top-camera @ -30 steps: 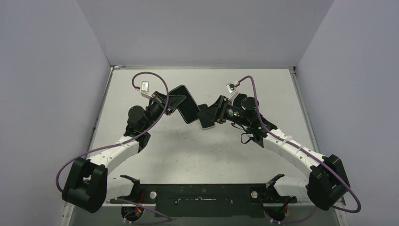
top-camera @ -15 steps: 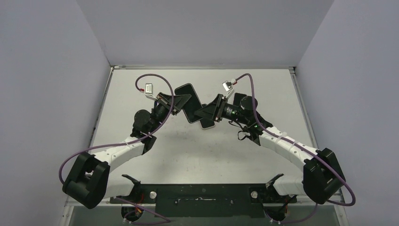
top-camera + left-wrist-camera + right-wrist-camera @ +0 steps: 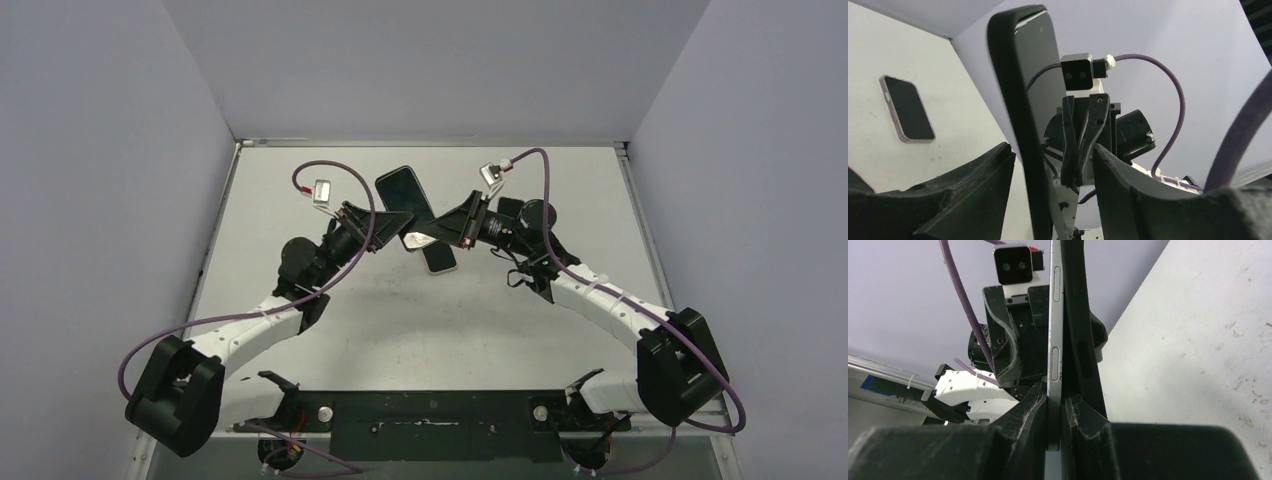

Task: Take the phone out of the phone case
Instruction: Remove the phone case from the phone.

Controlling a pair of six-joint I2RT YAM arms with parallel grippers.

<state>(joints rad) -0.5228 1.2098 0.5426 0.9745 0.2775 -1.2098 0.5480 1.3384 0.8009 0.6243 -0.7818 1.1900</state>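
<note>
A phone with a silver edge (image 3: 1055, 315) sits partly in a black case (image 3: 1077, 315); the pair is held on edge above the table (image 3: 402, 190). My right gripper (image 3: 1058, 412) is shut on the lower end, pinching the silver phone edge with the case wall against it. In the top view the right gripper (image 3: 438, 230) is at the phone's right. My left gripper (image 3: 1050, 195) is open. Its fingers (image 3: 965, 192) stand wide apart on either side of the black case edge (image 3: 1015, 95) without pressing it. In the top view the left gripper (image 3: 385, 222) is at the phone's left.
A second phone with a pale purplish rim (image 3: 441, 258) lies flat on the white table (image 3: 330, 320) just below the held phone; it also shows in the left wrist view (image 3: 906, 115). Grey walls enclose the table on three sides. Purple cables loop over both wrists.
The cased phone is still held at about the same place. The second phone on the table has not moved.
</note>
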